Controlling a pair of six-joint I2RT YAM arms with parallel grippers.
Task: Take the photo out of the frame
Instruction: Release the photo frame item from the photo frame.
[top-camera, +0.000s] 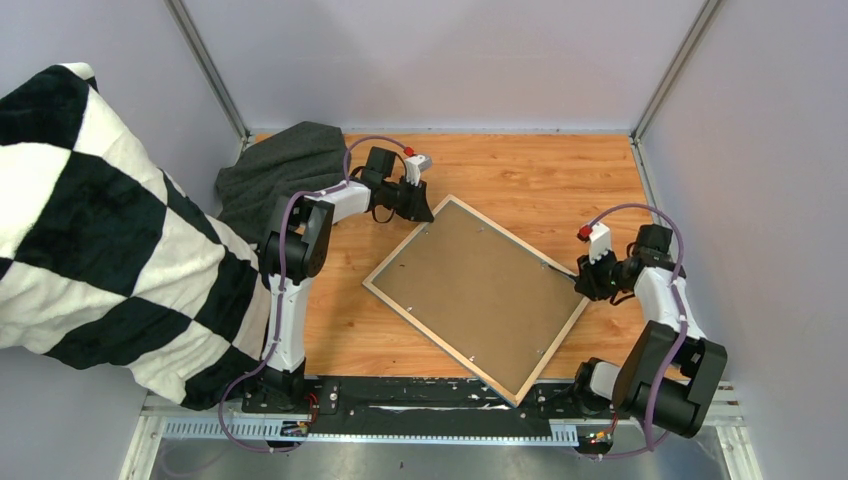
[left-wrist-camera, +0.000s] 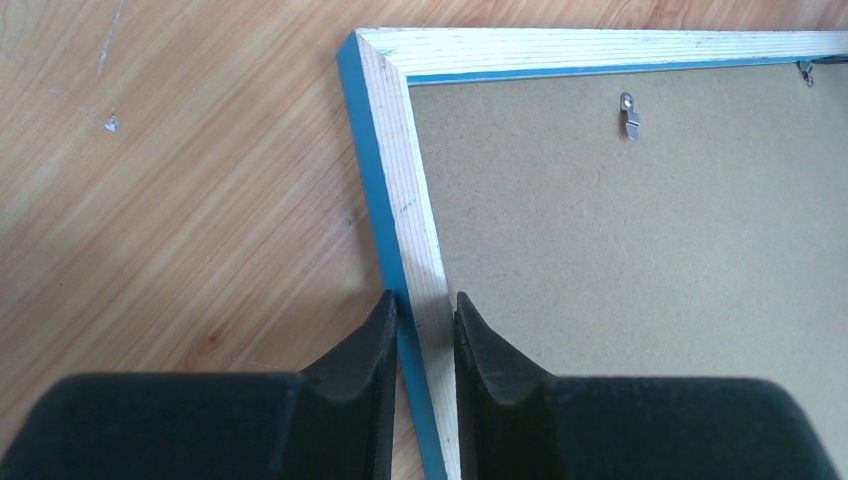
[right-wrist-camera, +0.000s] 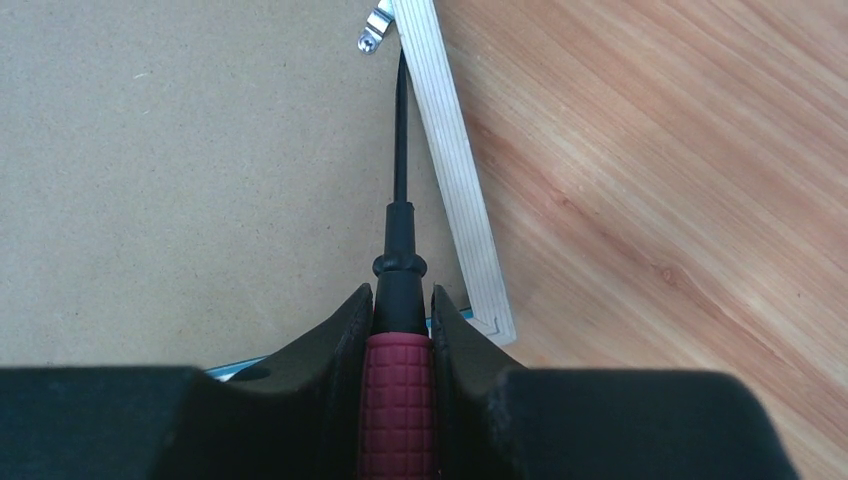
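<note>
While pinching the frame (top-camera: 520, 247), face-down on the table (top-camera: 560, 180), at 12 o'clock, holding a tool at 3 o'clock.
Lying mid-table as a diamond, brown backing board (top-camera: 475, 295) up. At the 12 o'clock corner, nipped across the pale wood rail by the left gripper (left-wrist-camera: 425, 305), jaws nearly together, one outside the blue edge, one on the board side. At 3 o'clock, clamped tight in the right gripper (right-wrist-camera: 402, 300): a red-handled screwdriver (right-wrist-camera: 400, 400), black shaft over the board, tip just beside a metal clip (right-wrist-camera: 375, 30).
</note>
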